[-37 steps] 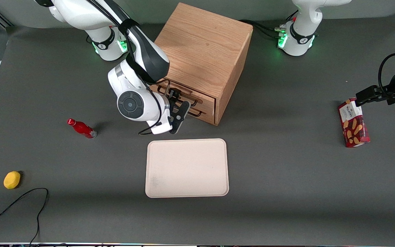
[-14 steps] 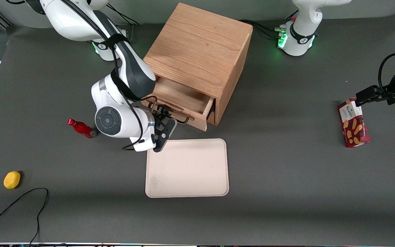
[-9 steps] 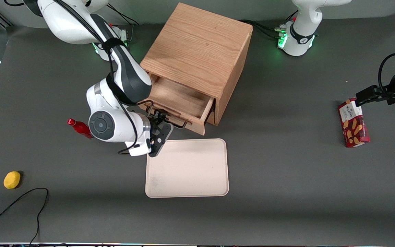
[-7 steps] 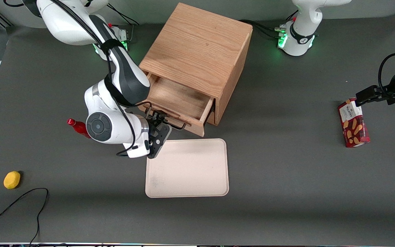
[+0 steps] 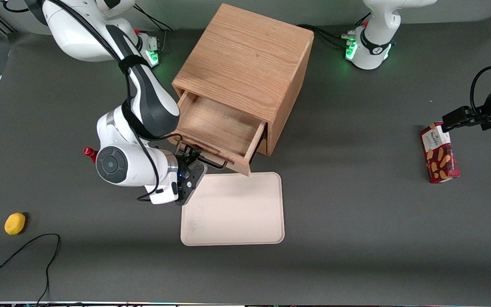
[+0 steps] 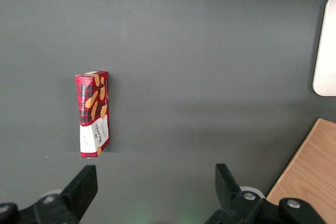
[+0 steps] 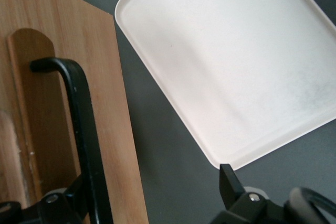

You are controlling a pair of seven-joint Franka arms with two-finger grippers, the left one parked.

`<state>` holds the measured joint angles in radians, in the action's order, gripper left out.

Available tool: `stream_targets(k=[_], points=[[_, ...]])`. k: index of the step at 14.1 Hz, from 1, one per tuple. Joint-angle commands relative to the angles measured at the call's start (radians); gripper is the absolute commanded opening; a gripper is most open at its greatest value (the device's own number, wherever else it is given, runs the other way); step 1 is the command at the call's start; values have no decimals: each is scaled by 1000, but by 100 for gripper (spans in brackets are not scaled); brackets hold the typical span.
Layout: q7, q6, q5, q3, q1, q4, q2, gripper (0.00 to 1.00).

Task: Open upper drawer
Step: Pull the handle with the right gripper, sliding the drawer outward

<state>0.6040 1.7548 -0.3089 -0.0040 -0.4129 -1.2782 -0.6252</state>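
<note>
Oak upper drawer [image 5: 218,128] open, one gripper [image 5: 192,164] at handle [image 7: 84,124]

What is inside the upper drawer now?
The upper drawer shows only a bare wooden bottom; its part under the cabinet top is hidden. The gripper is at the drawer's black handle.

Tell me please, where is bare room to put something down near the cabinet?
The open upper drawer shows a bare floor. The cream tray is bare too, but the pincer at the drawer handle crowds its corner. Table between cabinet and cookie box is bare.
</note>
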Motion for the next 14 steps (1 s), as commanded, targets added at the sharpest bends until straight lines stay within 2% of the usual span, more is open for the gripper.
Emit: stream_targets(k=[1, 14], points=[[19, 34, 11, 4, 9, 59, -42, 100], [37, 63, 11, 4, 52, 111, -71, 100]])
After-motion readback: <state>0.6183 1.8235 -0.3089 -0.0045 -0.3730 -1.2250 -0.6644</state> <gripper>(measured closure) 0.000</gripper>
